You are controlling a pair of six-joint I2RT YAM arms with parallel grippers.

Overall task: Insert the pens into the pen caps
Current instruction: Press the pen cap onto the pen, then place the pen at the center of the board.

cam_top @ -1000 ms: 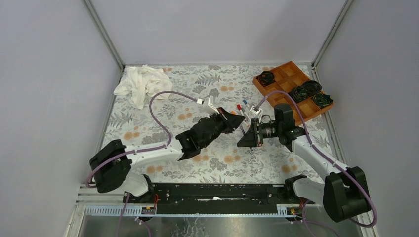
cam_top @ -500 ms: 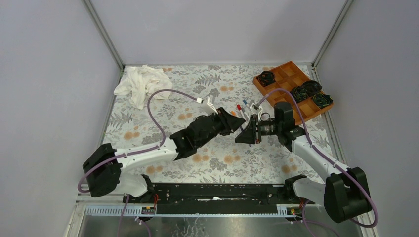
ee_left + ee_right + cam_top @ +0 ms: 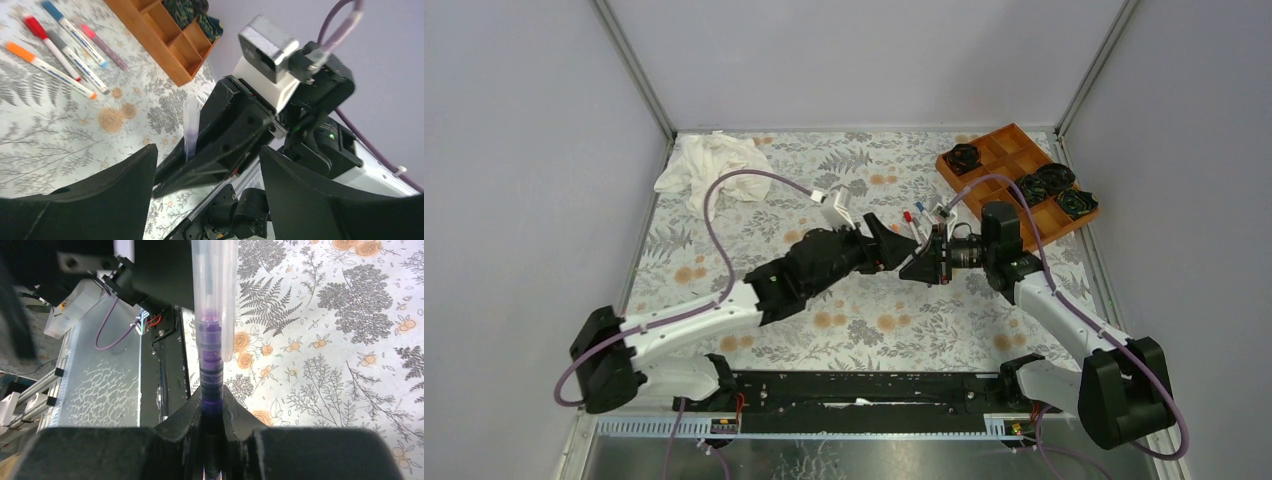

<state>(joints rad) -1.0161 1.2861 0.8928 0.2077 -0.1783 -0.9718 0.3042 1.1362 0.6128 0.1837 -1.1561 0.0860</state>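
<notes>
My right gripper is shut on a purple pen held above the table. A clear pen cap sits over the pen's tip. In the left wrist view that cap sticks out of the right gripper's black fingers. My left gripper is open, its fingers wide apart on either side of the cap and touching nothing. From above, the left gripper and the right gripper meet nose to nose. Several capped pens lie on the cloth: orange, red, blue, pink.
An orange compartment tray with black rosettes stands at the back right. A crumpled white cloth lies at the back left. The lying pens are just behind the two grippers. Grey walls close in the table.
My left gripper has opened near the clear cap, which stays on the pen. The left arm has risen slightly and the right gripper has shifted slightly toward the back.
</notes>
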